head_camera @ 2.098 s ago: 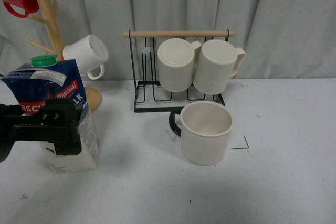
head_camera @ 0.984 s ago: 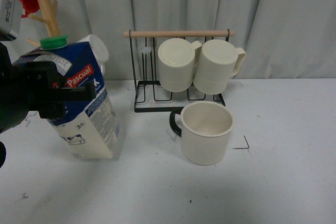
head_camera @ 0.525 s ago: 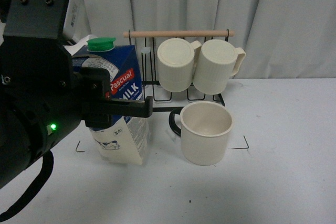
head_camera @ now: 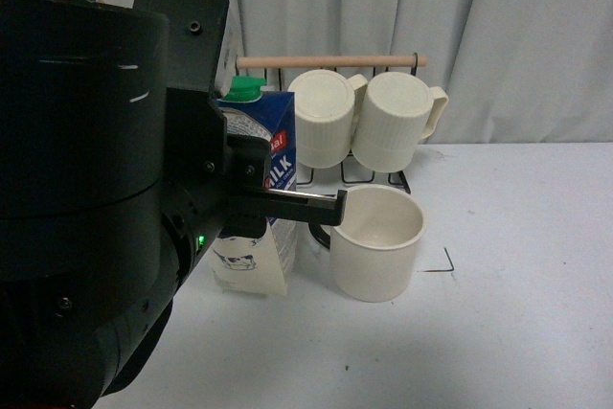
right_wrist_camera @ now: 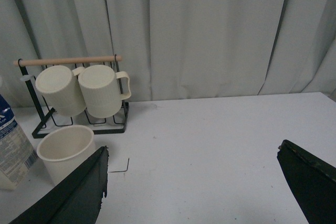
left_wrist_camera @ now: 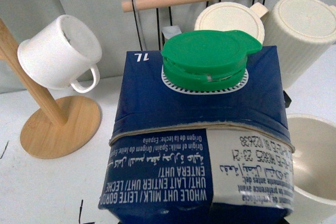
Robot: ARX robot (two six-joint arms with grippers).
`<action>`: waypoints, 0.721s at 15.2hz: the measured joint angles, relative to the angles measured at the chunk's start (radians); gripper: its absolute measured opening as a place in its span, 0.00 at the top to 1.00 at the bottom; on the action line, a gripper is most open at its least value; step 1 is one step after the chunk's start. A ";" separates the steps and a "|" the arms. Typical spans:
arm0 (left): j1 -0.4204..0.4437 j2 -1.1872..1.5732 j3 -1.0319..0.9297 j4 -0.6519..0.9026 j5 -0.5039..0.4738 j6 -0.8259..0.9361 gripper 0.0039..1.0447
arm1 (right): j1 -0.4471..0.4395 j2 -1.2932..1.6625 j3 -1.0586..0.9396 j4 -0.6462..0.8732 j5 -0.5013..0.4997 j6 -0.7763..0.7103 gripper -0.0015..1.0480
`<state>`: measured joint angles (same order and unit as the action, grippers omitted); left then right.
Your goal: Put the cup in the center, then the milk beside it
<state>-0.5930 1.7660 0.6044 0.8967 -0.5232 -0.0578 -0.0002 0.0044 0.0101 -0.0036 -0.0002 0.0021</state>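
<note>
**Two arms, one loaded: milk held just beside the cup**

Most of the front view is filled by the left arm. We see the left gripper (head_camera: 287,200) clenched across the blue upper part of the milk (head_camera: 278,150), with one of its fingers (head_camera: 311,203) reaching past the carton toward the cup's rim. We judge that the high grip leaves the cream base free to meet the surface. The right gripper (right_wrist_camera: 194,187) hangs well apart from the work, spread wide and holding nothing, presumably to stay clear.

On the white bench (head_camera: 479,332), the wire rack (head_camera: 287,179) with its two ribbed mugs (head_camera: 359,117) stands behind the work area.

The milk leans slightly, its base down at bench level just beside the cup (head_camera: 375,246). We cannot tell whether it rests there or hangs a little above. The cup stands upright in the center (head_camera: 308,270), so we take the first step as done and the second as nearly so.

From the left wrist, the green cap (left_wrist_camera: 207,59) is closed. A corner mark (head_camera: 448,263) lies just past the cup.
</note>
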 joint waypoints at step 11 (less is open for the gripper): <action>-0.040 0.081 0.021 0.051 -0.031 0.058 0.62 | 0.000 0.000 0.000 0.000 0.000 0.000 0.06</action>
<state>-0.6334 1.8469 0.6258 0.9482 -0.5541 0.0006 -0.0002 0.0044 0.0101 -0.0032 -0.0002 0.0021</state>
